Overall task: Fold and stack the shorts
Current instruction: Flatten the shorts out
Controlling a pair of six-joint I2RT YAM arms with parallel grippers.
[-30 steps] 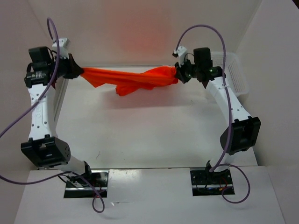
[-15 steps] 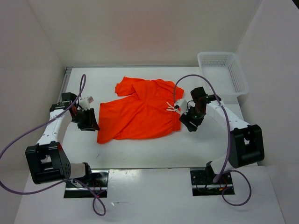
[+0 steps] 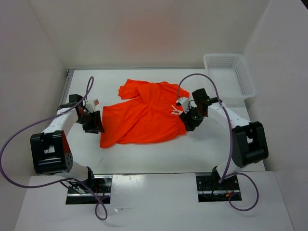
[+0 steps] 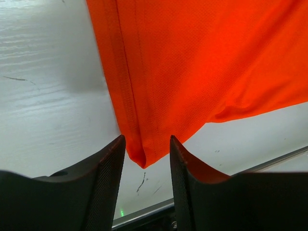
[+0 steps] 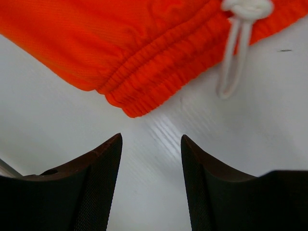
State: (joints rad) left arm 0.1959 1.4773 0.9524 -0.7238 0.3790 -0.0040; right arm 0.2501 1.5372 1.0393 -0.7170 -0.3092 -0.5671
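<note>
Standing apart from shorts (image 3: 144,118): white basket (image 3: 245,77).

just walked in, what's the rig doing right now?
Two arms are working on a pair of orange shorts, which lies spread out on the table, not yet folded. The left claw is open at the hem corner, which lies on the table below its jaws. The right claw is open too, just short of the waistband near the white drawstring, touching nothing. A white basket sits at the far right.
</note>
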